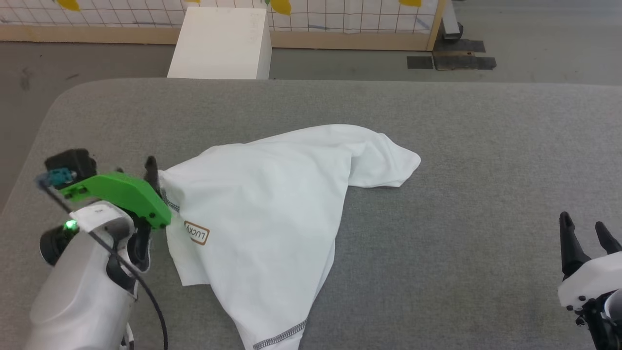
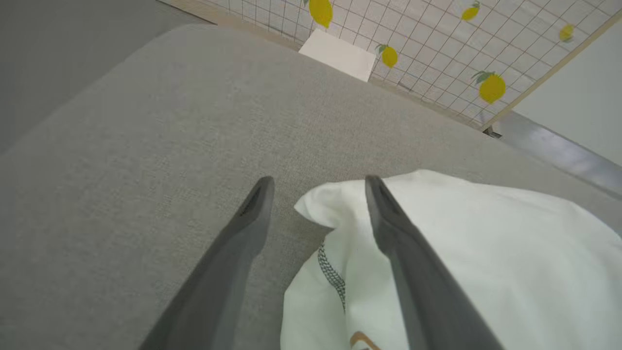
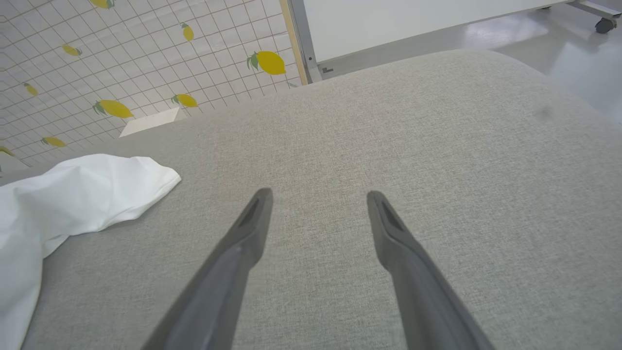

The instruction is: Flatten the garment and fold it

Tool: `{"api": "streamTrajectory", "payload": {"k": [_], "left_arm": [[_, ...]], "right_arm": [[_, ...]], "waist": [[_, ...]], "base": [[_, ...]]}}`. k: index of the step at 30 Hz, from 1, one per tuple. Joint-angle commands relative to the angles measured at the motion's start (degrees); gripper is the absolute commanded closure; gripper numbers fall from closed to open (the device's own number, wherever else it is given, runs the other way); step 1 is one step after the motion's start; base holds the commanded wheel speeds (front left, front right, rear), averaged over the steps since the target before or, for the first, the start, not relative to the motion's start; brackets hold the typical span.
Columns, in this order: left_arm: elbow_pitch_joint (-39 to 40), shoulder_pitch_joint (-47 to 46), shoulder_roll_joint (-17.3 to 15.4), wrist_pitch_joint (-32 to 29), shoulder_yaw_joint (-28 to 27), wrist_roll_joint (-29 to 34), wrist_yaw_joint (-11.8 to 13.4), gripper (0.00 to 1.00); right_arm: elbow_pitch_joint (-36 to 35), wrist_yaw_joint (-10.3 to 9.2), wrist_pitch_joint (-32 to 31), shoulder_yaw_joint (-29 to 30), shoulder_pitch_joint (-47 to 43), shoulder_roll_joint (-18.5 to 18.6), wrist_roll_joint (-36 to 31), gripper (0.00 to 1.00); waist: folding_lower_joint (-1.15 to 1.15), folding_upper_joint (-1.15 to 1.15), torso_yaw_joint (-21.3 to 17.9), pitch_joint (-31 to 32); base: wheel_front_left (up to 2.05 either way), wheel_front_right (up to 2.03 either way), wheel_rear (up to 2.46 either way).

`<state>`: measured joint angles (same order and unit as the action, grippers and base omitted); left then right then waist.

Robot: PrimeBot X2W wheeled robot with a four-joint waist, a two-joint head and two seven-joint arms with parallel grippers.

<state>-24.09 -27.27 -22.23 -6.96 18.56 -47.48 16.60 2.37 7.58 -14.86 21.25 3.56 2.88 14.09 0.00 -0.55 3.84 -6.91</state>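
The garment [image 1: 272, 194] is a thin white shirt lying crumpled in a loose mound on the grey padded table [image 1: 486, 146]. Its "LUCKY" patch [image 1: 197, 233] and a dark zigzag seam face its left edge. My left gripper [image 1: 153, 180] stands open at that edge. In the left wrist view its fingers [image 2: 252, 214] straddle a raised corner of the garment [image 2: 486, 253], and the right finger lies over the cloth without pinching it. My right gripper [image 1: 585, 231] is open at the lower right over bare table, well away from the garment [image 3: 82, 194]. Nothing sits between its fingers [image 3: 252, 218].
A rigid white box [image 1: 221, 43] stands on the floor beyond the table's far edge. Behind it runs a grid panel with lemon prints [image 1: 340, 19]. Dark mats [image 1: 452, 58] lie on the floor at the back right. The table's far-left corner is rounded.
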Motion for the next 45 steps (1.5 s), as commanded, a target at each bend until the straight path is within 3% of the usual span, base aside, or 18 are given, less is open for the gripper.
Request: {"api": "streamTrajectory", "payload": {"k": [1, 5, 8, 15, 18, 19, 22, 30, 38, 39, 40, 45], "left_arm": [[2.34, 1.04, -0.89, 3.99, -0.8, 1.31, -1.15, 0.0], [9.41, 6.07, -2.51, 17.99, -2.51, 5.67, -2.62, 0.0], [14.3, 12.1, -1.52, 21.41, -3.49, 8.54, -2.09, 0.0], [21.48, 22.15, 5.19, 21.93, -7.67, 13.03, -2.22, 0.0], [22.92, 23.92, 7.85, 21.94, -9.32, 14.81, -3.13, 0.0], [23.33, 24.01, 9.29, 21.95, -9.8, 16.93, -4.28, 0.0], [23.3, 23.24, 10.91, 21.95, -9.85, 18.98, -5.57, 0.0], [21.25, 21.1, 14.94, 21.95, -10.4, 21.73, -9.0, 0.0], [18.89, 20.16, 17.22, 21.95, -11.48, 23.32, -11.78, 0.0], [18.66, 20.17, 17.38, 21.95, -11.62, 23.44, -11.98, 0.0], [18.46, 20.14, 17.55, 21.95, -11.82, 23.67, -12.22, 0.0], [17.23, 20.25, 17.97, 21.96, -12.3, 24.5, -13.43, 0.0]], "right_arm": [[-0.02, -0.09, -0.03, -0.62, 0.25, -0.01, -0.06, 0.0], [0.12, -0.09, 0.02, -3.58, 0.4, -0.01, 0.36, 0.0], [0.04, -0.09, -0.16, -6.28, 0.45, -0.01, 0.27, 0.0], [0.0, -0.09, -3.95, -15.76, 2.64, -0.01, -1.33, 0.0], [1.66, -0.09, -8.48, -22.78, 5.92, -0.01, -1.2, 0.0], [4.29, -0.09, -12.75, -29.59, 10.18, -0.01, -1.36, 0.0], [8.25, -0.09, -16.92, -35.18, 15.07, -0.01, -2.0, 0.0], [20.32, -0.09, -25.61, -42.17, 23.86, 0.0, -5.68, 0.0], [28.0, -0.09, -26.76, -47.79, 25.09, 0.0, -4.89, 0.0], [28.39, -0.09, -26.49, -48.09, 25.14, 0.0, -4.45, 0.57], [28.64, -0.09, -25.76, -48.22, 25.31, 0.0, -3.92, 1.0], [25.79, -0.09, -20.26, -46.43, 25.5, 2.5, 0.18, 1.0]], "waist": [[0.0, 0.54, 0.43, 0.59], [0.0, 0.54, 0.93, 1.47], [0.0, 0.54, 1.71, 1.93], [0.0, 0.54, 3.99, 1.15], [0.0, 0.54, 5.17, 0.27], [0.0, 0.54, 6.53, -1.0], [0.0, 0.54, 8.24, -2.71], [0.0, 0.54, 11.97, -6.55], [0.0, 0.54, 13.3, -7.82], [0.0, 0.54, 13.25, -7.76], [0.0, 0.54, 13.08, -7.54], [0.0, 0.54, 12.07, -5.27]], "base": [[0.0, 0.0, 0.0], [0.0, 0.0, 0.0], [0.0, 0.0, 0.0], [0.0, 0.0, 0.0], [0.0, 0.0, 0.0], [0.0, 0.0, 0.0], [0.0, 0.0, 0.0], [0.0, 0.0, 0.0], [0.0, 0.0, 0.0], [0.0, 0.0, 0.0], [0.0, 0.0, 0.0], [0.0, 0.0, 0.0]]}}
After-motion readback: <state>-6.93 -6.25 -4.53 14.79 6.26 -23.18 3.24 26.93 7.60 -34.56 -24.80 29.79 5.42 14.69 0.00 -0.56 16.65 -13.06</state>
